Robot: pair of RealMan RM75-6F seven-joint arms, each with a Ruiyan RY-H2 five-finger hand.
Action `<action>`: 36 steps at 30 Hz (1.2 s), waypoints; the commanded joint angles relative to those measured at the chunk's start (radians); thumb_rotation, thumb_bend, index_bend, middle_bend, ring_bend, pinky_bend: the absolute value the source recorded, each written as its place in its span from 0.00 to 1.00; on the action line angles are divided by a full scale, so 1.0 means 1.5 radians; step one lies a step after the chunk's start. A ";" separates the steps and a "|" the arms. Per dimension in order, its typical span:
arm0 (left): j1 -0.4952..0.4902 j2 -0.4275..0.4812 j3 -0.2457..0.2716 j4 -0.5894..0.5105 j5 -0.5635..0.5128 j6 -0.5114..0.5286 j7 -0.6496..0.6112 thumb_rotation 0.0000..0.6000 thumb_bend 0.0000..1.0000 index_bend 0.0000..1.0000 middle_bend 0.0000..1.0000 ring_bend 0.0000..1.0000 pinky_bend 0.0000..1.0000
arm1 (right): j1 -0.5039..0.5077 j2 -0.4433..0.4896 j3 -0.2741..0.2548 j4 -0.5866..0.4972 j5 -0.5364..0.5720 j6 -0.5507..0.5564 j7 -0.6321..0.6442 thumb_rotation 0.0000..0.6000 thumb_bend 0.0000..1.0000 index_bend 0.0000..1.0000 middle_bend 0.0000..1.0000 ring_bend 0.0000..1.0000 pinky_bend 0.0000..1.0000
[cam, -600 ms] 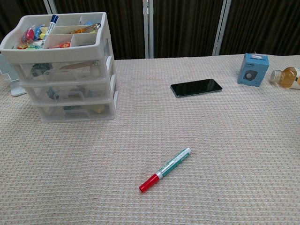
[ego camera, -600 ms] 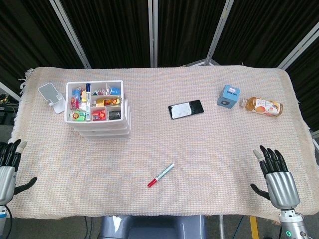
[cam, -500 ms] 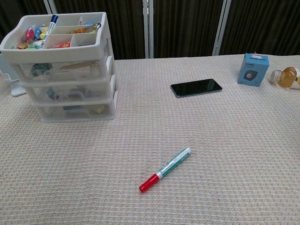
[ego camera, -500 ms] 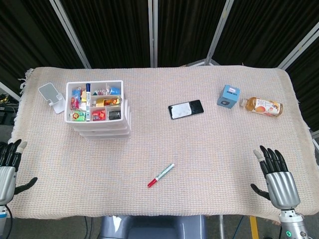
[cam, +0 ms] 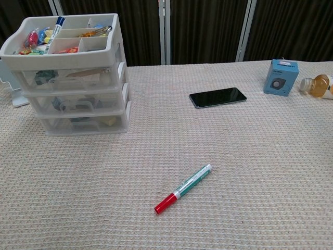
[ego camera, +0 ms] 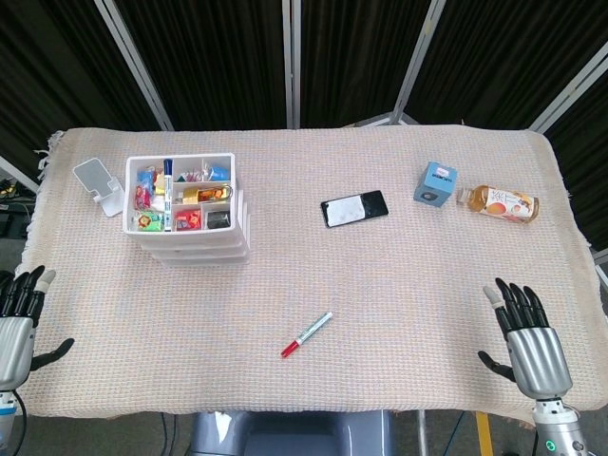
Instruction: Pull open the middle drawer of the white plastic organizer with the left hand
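Woven tablecloth (ego camera: 380, 285), hands only overhead

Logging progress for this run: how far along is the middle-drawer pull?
Nothing looks done: the middle drawer of the white organizer sits flush with the drawers above and below it. Nothing is in hand either; the left hand is at the table's near left edge with fingers apart, far from the organizer, and the right hand is open at the near right edge. Reaching, gripping and pulling all remain.
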 commanded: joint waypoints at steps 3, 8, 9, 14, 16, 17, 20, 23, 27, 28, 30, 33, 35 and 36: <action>-0.003 0.000 0.002 -0.004 0.001 -0.007 -0.022 1.00 0.03 0.00 0.00 0.00 0.00 | 0.000 -0.001 -0.003 0.001 -0.001 -0.003 -0.004 1.00 0.02 0.00 0.00 0.00 0.00; -0.007 -0.007 0.003 -0.024 0.009 -0.012 -0.107 1.00 0.35 0.00 0.26 0.31 0.31 | -0.003 0.001 -0.006 0.000 -0.004 0.001 -0.001 1.00 0.02 0.00 0.00 0.00 0.00; -0.009 -0.009 0.004 -0.028 0.009 -0.017 -0.130 1.00 0.42 0.01 0.39 0.42 0.39 | -0.003 0.001 -0.007 0.000 -0.006 0.002 -0.001 1.00 0.02 0.00 0.00 0.00 0.00; -0.030 -0.012 0.011 -0.059 -0.008 -0.077 -0.271 1.00 0.66 0.02 0.68 0.67 0.56 | -0.004 0.001 -0.010 -0.002 -0.010 0.001 -0.004 1.00 0.02 0.00 0.00 0.00 0.00; -0.038 -0.013 0.011 -0.068 -0.016 -0.098 -0.310 1.00 0.72 0.02 0.71 0.71 0.58 | -0.004 0.001 -0.010 -0.002 -0.010 0.002 -0.004 1.00 0.02 0.00 0.00 0.00 0.00; -0.045 -0.015 0.010 -0.075 -0.020 -0.112 -0.337 1.00 0.74 0.01 0.72 0.72 0.59 | -0.004 0.001 -0.010 -0.003 -0.011 0.002 -0.004 1.00 0.02 0.00 0.00 0.00 0.00; -0.065 -0.015 0.004 -0.090 -0.038 -0.154 -0.395 1.00 0.79 0.01 0.73 0.74 0.61 | -0.005 0.002 -0.011 -0.003 -0.012 0.003 -0.003 1.00 0.02 0.00 0.00 0.00 0.00; -0.088 -0.011 -0.005 -0.105 -0.061 -0.200 -0.439 1.00 0.81 0.01 0.75 0.75 0.62 | -0.005 0.004 -0.011 -0.005 -0.011 0.004 0.001 1.00 0.02 0.00 0.00 0.00 0.00; -0.121 -0.015 -0.025 -0.111 -0.100 -0.258 -0.471 1.00 0.83 0.01 0.76 0.76 0.63 | -0.005 0.006 -0.010 -0.007 -0.010 0.002 0.006 1.00 0.02 0.00 0.00 0.00 0.00; -0.125 -0.016 -0.028 -0.110 -0.106 -0.265 -0.474 1.00 0.84 0.01 0.76 0.76 0.63 | -0.004 0.006 -0.010 -0.007 -0.010 0.002 0.007 1.00 0.02 0.00 0.00 0.00 0.00; -0.144 -0.022 -0.041 -0.110 -0.129 -0.296 -0.490 1.00 0.85 0.01 0.76 0.76 0.63 | -0.004 0.007 -0.011 -0.008 -0.009 0.001 0.008 1.00 0.02 0.00 0.00 0.00 0.00; -0.171 -0.030 -0.062 -0.108 -0.162 -0.340 -0.520 1.00 0.86 0.01 0.77 0.77 0.64 | -0.004 0.009 -0.011 -0.010 -0.009 0.000 0.010 1.00 0.02 0.00 0.00 0.00 0.00; -0.187 -0.034 -0.075 -0.105 -0.180 -0.362 -0.532 1.00 0.87 0.01 0.77 0.77 0.64 | -0.004 0.010 -0.010 -0.011 -0.008 0.000 0.012 1.00 0.02 0.00 0.00 0.00 0.00; -0.195 -0.036 -0.080 -0.103 -0.187 -0.375 -0.535 1.00 0.87 0.01 0.77 0.77 0.65 | -0.004 0.011 -0.010 -0.012 -0.008 0.001 0.014 1.00 0.02 0.00 0.00 0.00 0.00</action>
